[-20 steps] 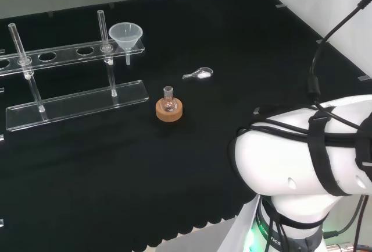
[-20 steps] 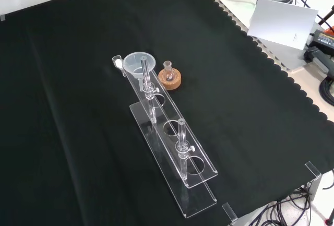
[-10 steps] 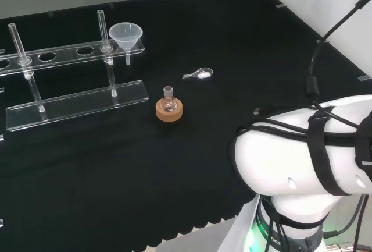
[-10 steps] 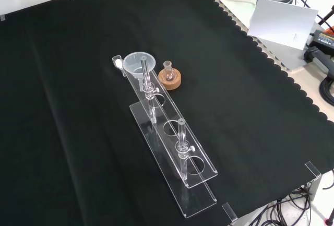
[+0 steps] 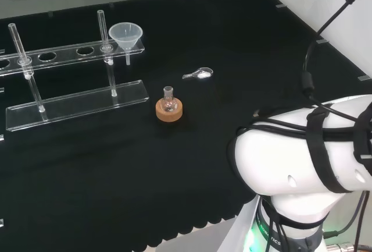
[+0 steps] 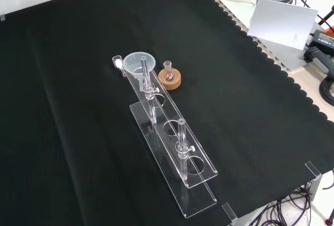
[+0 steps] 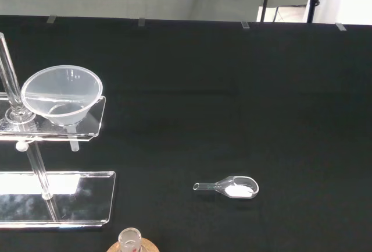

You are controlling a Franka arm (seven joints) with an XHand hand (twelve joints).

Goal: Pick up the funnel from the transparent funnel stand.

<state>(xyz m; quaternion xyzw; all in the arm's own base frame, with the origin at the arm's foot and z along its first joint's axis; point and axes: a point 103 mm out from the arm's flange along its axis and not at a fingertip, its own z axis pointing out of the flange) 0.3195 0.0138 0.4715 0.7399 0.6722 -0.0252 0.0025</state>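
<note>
While the funnel (image 5: 126, 35) sits in the end hole of the transparent funnel stand (image 5: 70, 51), I cannot tell the robot hand's state; a small flask (image 5: 169, 104) on a cork ring (image 5: 169, 112) stands near the stand's base.

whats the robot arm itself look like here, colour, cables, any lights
In the head view the arm is a big, rounded, glossy white link at the lower right. Black cables run along it, held down by black straps wrapped round the shell. Lower down, a narrower white segment carries a black band, with a green glow at its left edge.
</note>
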